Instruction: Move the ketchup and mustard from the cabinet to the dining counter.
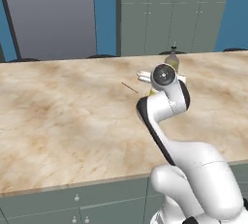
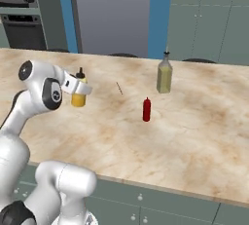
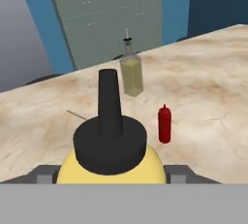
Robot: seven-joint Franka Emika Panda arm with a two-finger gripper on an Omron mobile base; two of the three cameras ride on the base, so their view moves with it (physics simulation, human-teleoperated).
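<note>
Yellow mustard [image 3: 110, 162] sat between my pincer's [image 3: 110, 173] fingers.
Whether I truly gripped it, I couldn't tell; ketchup [image 2: 146, 109] stood beyond on the dining counter [image 2: 194, 136], beside an olive-green bottle [image 2: 165, 74].

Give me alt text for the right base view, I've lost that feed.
The gripper is around the yellow mustard, which is upright in the air above the beige dining counter. The red ketchup stands alone further right, and an olive-green bottle stands beyond it near the far edge.
</note>
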